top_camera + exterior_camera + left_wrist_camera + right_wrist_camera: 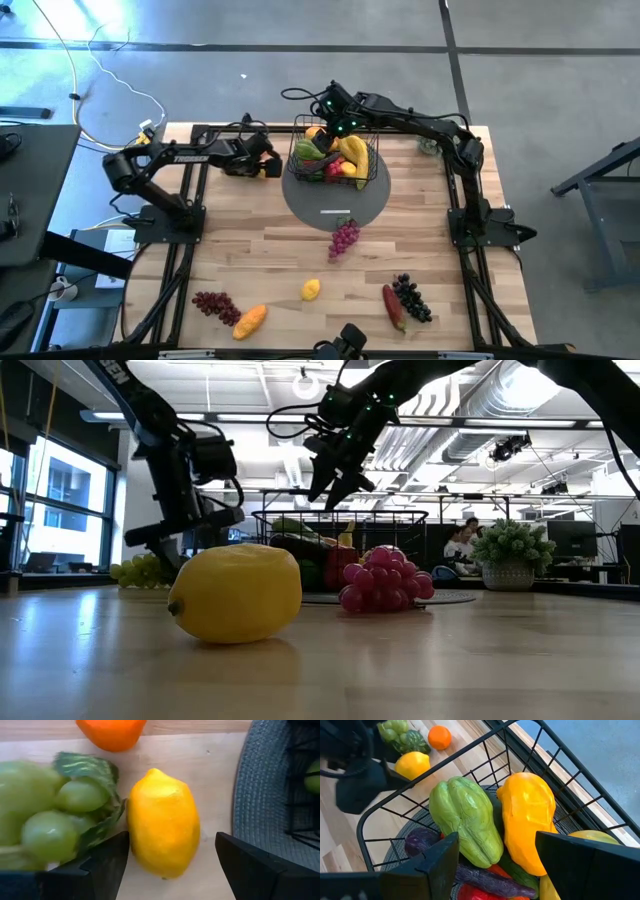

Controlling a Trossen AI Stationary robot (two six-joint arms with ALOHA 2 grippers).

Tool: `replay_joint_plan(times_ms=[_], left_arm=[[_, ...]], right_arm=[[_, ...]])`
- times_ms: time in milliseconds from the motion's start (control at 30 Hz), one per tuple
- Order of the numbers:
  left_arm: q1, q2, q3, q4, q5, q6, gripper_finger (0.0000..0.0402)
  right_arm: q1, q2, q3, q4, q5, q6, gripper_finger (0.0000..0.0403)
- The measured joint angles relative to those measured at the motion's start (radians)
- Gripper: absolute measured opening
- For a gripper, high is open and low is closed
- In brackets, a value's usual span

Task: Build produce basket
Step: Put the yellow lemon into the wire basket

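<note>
The black wire basket (335, 155) stands on a grey round mat (335, 205) at the table's far middle. It holds a green knobbly vegetable (465, 820), a yellow pepper (527, 820), a purple eggplant (420, 842) and other produce. My right gripper (496, 840) hangs open above it with nothing between its fingers. Left of the basket, my left gripper (172, 840) points steeply down, open. Its fingers stand on either side of a lemon (163, 822) that lies on the table. Green grapes (45, 815) and an orange fruit (111, 732) lie right beside that lemon.
A pink-red grape bunch (344, 238) lies at the mat's near edge. Toward the near edge lie another lemon (311, 290), dark red grapes (215, 305), an orange-yellow fruit (250, 320), a red pepper (393, 305) and dark grapes (412, 298). A potted plant (512, 555) stands far right.
</note>
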Motion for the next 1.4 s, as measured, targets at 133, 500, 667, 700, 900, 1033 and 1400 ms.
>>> replay_joint_plan(times_ms=[133,500,667,700,900,1033,1400], left_arm=[[0.000,0.036,0.000,0.022,-0.001,0.003,0.0283],[0.000,0.052,0.000,0.030,-0.015,0.092,0.0192],[0.000,0.049,0.001,0.031,0.018,0.153,0.0158],[0.000,0.046,0.001,0.030,0.035,0.165,0.0158],[0.000,-0.025,0.000,0.027,0.071,0.203,0.0158],[0.000,-0.098,0.000,0.031,0.073,0.254,0.0158],[0.000,-0.319,0.000,0.154,0.129,0.322,0.0158]], right_arm=[[0.000,0.000,0.000,-0.001,0.000,0.003,0.0243],[-0.016,-0.004,0.000,-0.056,0.008,0.003,0.0243],[-0.037,-0.017,0.000,-0.100,0.009,0.043,0.0243],[-0.040,-0.021,0.000,-0.116,0.009,0.055,0.0243],[-0.046,-0.064,0.000,-0.147,0.010,0.120,0.0243],[-0.046,-0.095,0.000,-0.159,0.013,0.151,0.0243],[-0.039,-0.161,0.000,-0.160,0.088,0.258,0.0243]])
